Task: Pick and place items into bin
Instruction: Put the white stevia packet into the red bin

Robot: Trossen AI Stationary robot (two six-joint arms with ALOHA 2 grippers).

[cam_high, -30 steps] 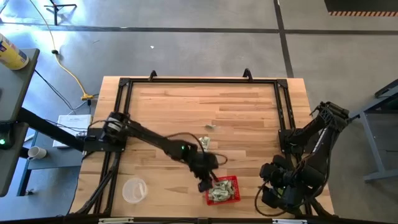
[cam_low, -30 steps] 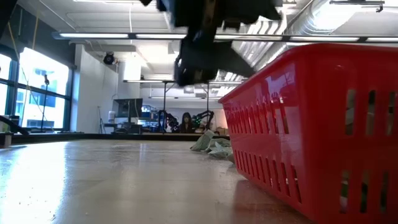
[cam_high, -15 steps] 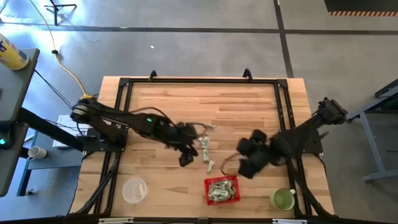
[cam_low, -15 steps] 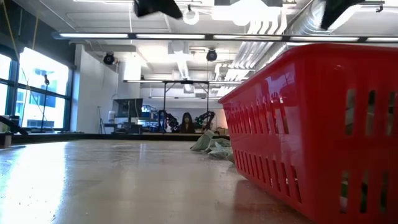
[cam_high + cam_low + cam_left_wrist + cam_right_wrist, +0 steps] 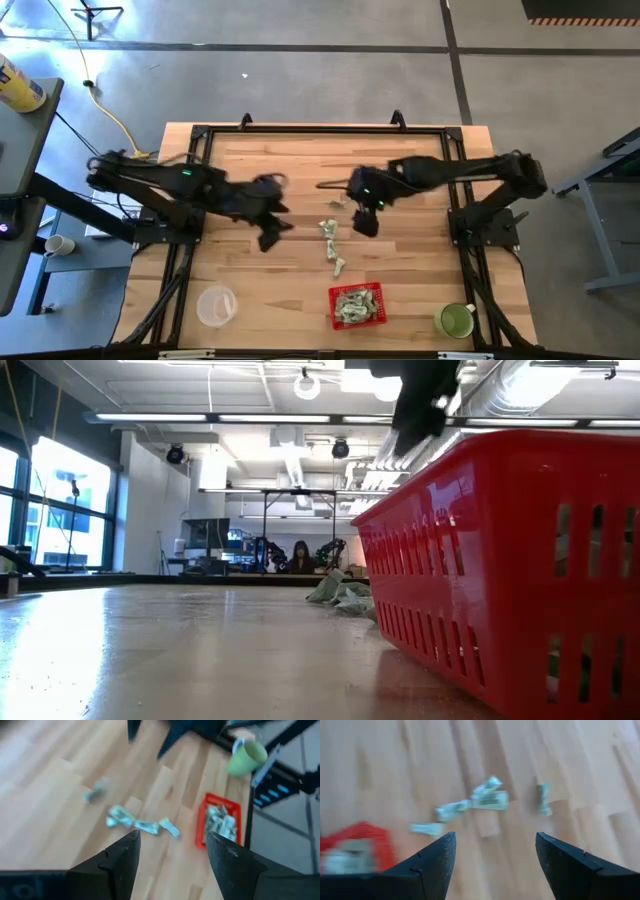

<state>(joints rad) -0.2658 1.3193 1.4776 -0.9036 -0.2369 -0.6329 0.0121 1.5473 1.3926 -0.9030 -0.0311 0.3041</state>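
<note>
At least four loose pale green-and-white items lie on the wood: one [image 5: 338,203] toward the far side, the others in a row running toward the bin. The red mesh bin [image 5: 357,305] stands near the front edge with several items in it. My left gripper [image 5: 268,240] hangs open in the air to the left of the loose items, which show ahead of it [image 5: 140,825]. My right gripper [image 5: 366,225] hangs open just right of them, and they also show in its wrist view [image 5: 490,800]. Neither gripper holds anything.
A clear round container [image 5: 215,305] sits at the near left. A green cup [image 5: 455,320] stands at the near right, beside the bin. A black frame [image 5: 320,130] runs around the table's edges. In the low view the bin's wall [image 5: 520,560] fills the right side.
My left gripper has risen from over the bin and drawn back toward the table's left and far side, staying open. My right gripper has swung from the near right corner, level, to the table's middle beside the loose items, still open.
</note>
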